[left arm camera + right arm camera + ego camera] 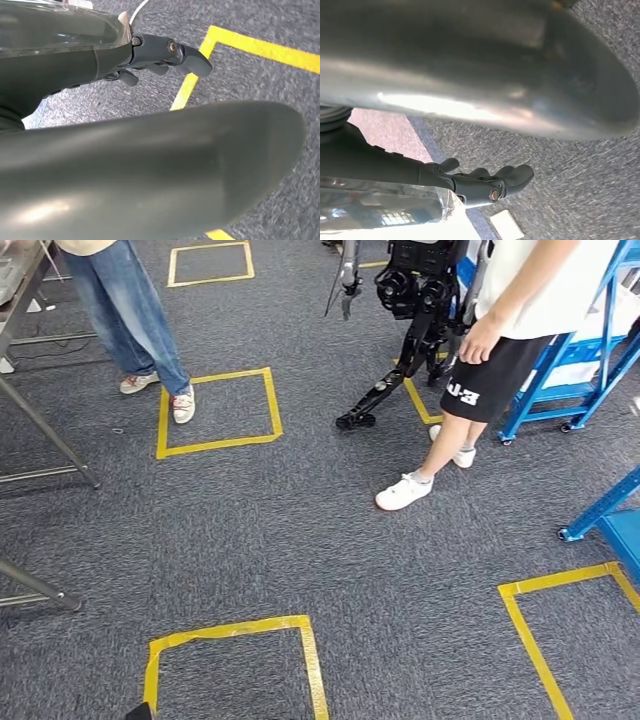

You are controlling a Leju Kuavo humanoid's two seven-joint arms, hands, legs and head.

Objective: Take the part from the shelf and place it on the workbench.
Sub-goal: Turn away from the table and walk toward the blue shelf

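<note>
The part is not identifiable in these views, so its location cannot be told. The left robot hand [166,55] is hanging over grey carpet [317,530] beside a yellow tape line [260,47], fingers extended and holding nothing. The right robot hand [490,182] is likewise hanging with fingers extended, gripping nothing. Two people are standing on the carpet among yellow tape squares [219,410]. A second robot [415,310] is standing beside a blue frame [573,380].

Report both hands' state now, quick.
Left hand: fingers stretched out over the carpet, holding nothing, open.
Right hand: fingers stretched out, holding nothing, open.
</note>
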